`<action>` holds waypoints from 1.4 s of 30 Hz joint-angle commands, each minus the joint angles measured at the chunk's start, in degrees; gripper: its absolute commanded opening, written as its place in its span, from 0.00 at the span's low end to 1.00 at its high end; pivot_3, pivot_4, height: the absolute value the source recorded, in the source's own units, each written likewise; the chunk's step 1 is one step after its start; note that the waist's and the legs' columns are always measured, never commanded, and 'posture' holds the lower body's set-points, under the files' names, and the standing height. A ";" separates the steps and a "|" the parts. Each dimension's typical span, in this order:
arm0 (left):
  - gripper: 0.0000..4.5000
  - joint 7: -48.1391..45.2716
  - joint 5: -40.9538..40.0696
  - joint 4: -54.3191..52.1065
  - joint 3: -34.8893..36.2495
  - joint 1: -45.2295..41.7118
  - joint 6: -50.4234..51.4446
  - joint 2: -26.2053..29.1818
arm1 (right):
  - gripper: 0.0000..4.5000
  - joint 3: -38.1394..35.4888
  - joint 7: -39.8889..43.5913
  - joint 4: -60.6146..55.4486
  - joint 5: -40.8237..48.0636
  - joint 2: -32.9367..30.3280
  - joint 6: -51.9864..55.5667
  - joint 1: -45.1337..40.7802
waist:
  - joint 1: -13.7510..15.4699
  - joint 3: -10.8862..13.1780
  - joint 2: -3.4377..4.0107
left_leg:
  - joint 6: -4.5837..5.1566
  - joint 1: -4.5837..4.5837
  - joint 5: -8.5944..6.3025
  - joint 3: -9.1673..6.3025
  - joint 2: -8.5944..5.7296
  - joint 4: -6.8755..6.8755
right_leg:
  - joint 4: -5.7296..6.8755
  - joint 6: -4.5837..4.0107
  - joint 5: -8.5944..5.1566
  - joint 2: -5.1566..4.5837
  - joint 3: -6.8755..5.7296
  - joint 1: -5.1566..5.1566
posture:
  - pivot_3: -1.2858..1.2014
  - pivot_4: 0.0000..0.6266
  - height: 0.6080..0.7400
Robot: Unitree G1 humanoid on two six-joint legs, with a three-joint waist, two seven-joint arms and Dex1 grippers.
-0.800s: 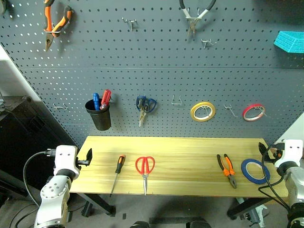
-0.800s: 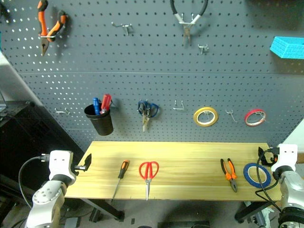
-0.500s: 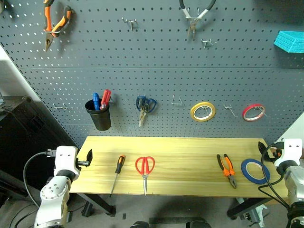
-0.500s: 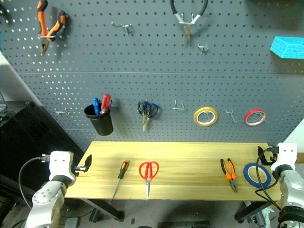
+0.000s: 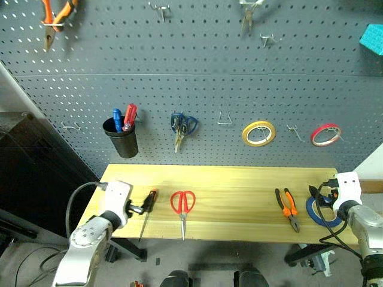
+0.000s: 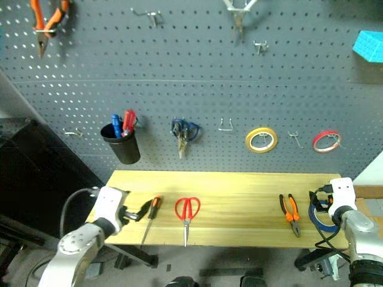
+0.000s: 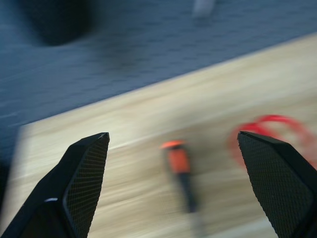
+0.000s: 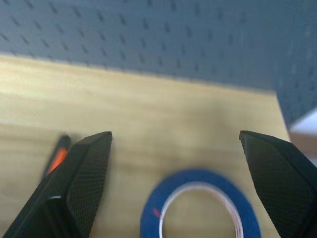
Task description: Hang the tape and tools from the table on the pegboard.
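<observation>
Lying flat on the light wooden bench (image 5: 239, 179), from the robot's left to right, are the screwdriver (image 5: 147, 209) with an orange-and-black handle, the red-handled scissors (image 5: 182, 204) with blades pointing toward the near edge, the pliers (image 5: 286, 207) with orange-and-black handles, and the dark blue tape (image 5: 320, 212) ring near the right end. Left gripper (image 5: 143, 207): hovers just beside the screwdriver's handle with its two black fingers spread wide; in the left wrist view the screwdriver (image 7: 181, 166) lies between the fingers (image 7: 84, 183) and apart from both, with the scissors' red loop at one side. Right gripper (image 5: 317, 197): poised over the blue tape, fingers likewise spread and holding nothing; in the right wrist view the tape (image 8: 198, 208) lies on the wood between them. Behind the bench stands the dark grey pegboard (image 5: 209, 78), carrying a black cup (image 5: 119, 139) with blue and red handles, blue-handled scissors (image 5: 181, 127), a yellow tape ring (image 5: 258, 133), a red tape ring (image 5: 326, 134), a second pair of orange pliers (image 5: 52, 15) at upper left, and several bare metal hooks (image 5: 224, 119).
</observation>
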 commanded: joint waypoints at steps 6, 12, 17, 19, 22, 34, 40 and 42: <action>0.98 -13.70 -3.31 -8.63 -11.94 -9.31 2.80 4.64 | 0.98 0.66 1.39 -8.68 1.14 -2.42 16.42 -0.56 | -2.05 2.19 0.00 | 0.08 -0.63 -0.06 0.06 0.00 -0.03 | -0.12 -0.32 0.22 -0.02 0.01 -0.61 | 0.46 0.35 1.00; 0.98 -22.05 -1.53 -8.80 -19.54 -14.46 -1.15 7.88 | 0.98 5.39 3.13 -5.19 -1.15 -2.09 16.84 -2.40 | -2.65 3.40 -0.05 | 0.15 -1.33 -0.11 0.18 -0.03 0.04 | -0.05 -0.33 0.24 -0.07 0.09 -1.39 | 0.45 0.37 1.00; 0.98 -23.10 0.17 -7.32 -21.09 -15.92 -3.54 7.82 | 0.98 9.17 3.39 3.46 -4.55 -1.92 11.70 -6.80 | -3.24 3.94 -0.14 | 0.18 -1.32 -0.11 0.20 -0.03 0.08 | 0.01 -0.33 0.23 -0.07 0.09 -1.39 | 0.45 0.36 1.00; 0.98 -23.57 0.93 -6.74 -21.53 -16.15 -4.68 7.95 | 0.98 10.63 3.75 7.74 -6.08 -2.09 8.97 -8.96 | -3.44 3.96 -0.15 | 0.18 -1.32 -0.11 0.21 -0.04 0.08 | 0.00 -0.32 0.24 -0.07 0.09 -1.39 | 0.46 0.35 1.00; 0.98 -23.25 1.52 -6.06 -21.15 -16.16 -5.90 7.54 | 0.98 12.35 5.72 15.35 -7.67 -2.42 5.82 -12.52 | -3.62 3.95 -0.15 | 0.17 -1.31 -0.11 0.23 -0.03 0.09 | 0.00 -0.32 0.24 -0.07 0.10 -1.39 | 0.46 0.32 1.00; 0.98 -24.22 1.86 -6.08 -21.58 -15.68 -7.84 6.91 | 0.79 16.41 14.03 34.61 -10.92 -2.13 4.90 -23.30 | -3.65 3.85 -0.23 | 0.14 -1.33 -0.10 0.24 -0.04 0.37 | 0.06 -0.26 0.32 -0.05 0.11 -1.34 | 0.46 0.27 1.00; 0.98 -27.46 -3.70 -7.80 -20.51 -15.19 -5.59 6.09 | 0.33 16.11 11.69 35.58 -11.15 -0.56 3.28 -23.27 | -3.64 3.69 -0.43 | 0.15 -1.39 -0.10 0.22 -0.06 0.78 | 0.09 -0.18 0.48 -0.03 0.13 -1.24 | 0.46 0.25 1.00; 0.98 -28.72 -6.11 -8.45 -20.24 -15.35 -4.19 6.21 | 0.19 15.83 10.63 33.90 -11.14 -0.42 2.48 -22.34 | -3.65 3.68 -0.44 | 0.16 -1.38 -0.10 0.22 -0.05 0.85 | 0.08 -0.17 0.54 -0.02 0.15 -1.20 | 0.46 0.25 1.00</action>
